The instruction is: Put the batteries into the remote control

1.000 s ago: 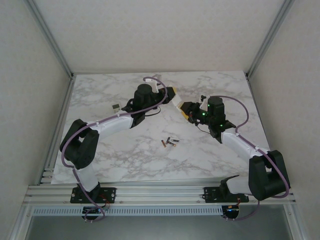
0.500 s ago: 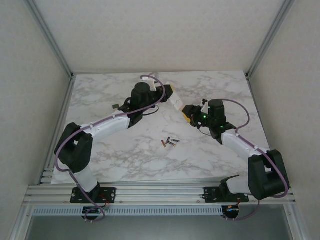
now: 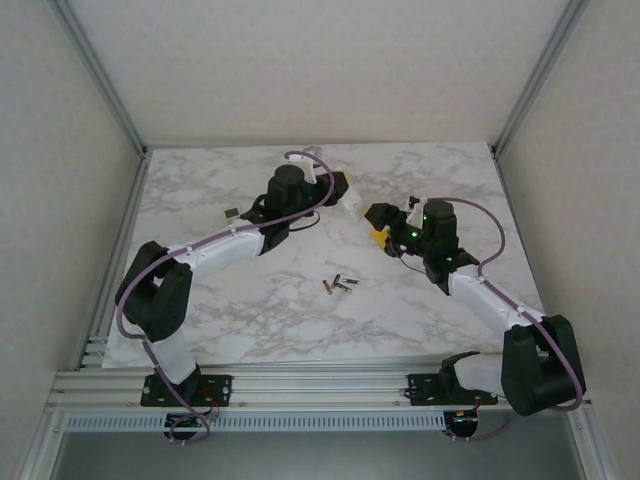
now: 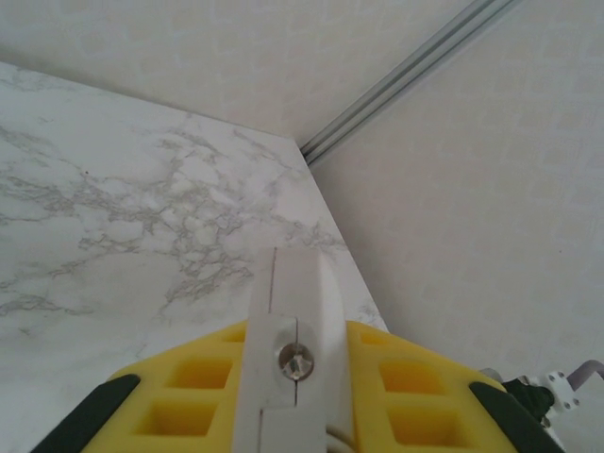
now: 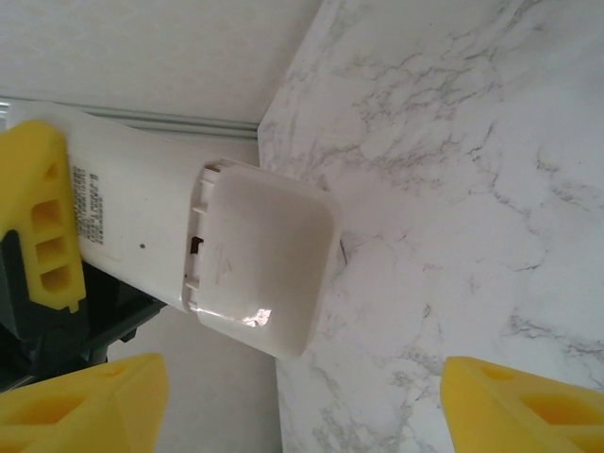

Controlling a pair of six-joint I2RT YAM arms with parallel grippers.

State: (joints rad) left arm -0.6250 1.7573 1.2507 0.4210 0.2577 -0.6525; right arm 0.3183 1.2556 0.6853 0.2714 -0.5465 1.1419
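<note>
My left gripper (image 3: pixel 342 190) holds the white remote control (image 3: pixel 351 206) above the back middle of the table, shut on its body. In the left wrist view the remote (image 4: pixel 288 311) sits end-on between the yellow fingers (image 4: pixel 189 377). In the right wrist view the remote's back (image 5: pixel 142 217) faces the camera, and its battery cover (image 5: pixel 264 274) looks partly slid off the end. My right gripper (image 5: pixel 302 415) stands open just short of that cover, its fingers wide on both sides, holding nothing. The batteries (image 3: pixel 339 285) lie in a small cluster on the marble in front of both grippers.
A small dark object (image 3: pixel 231 213) lies on the table just behind the left forearm. White walls with metal frame posts (image 3: pixel 520 90) close in the table at the back and sides.
The right gripper has opened and drawn back a little from the remote's end. The left gripper has kept hold of the remote and shifted only slightly.
</note>
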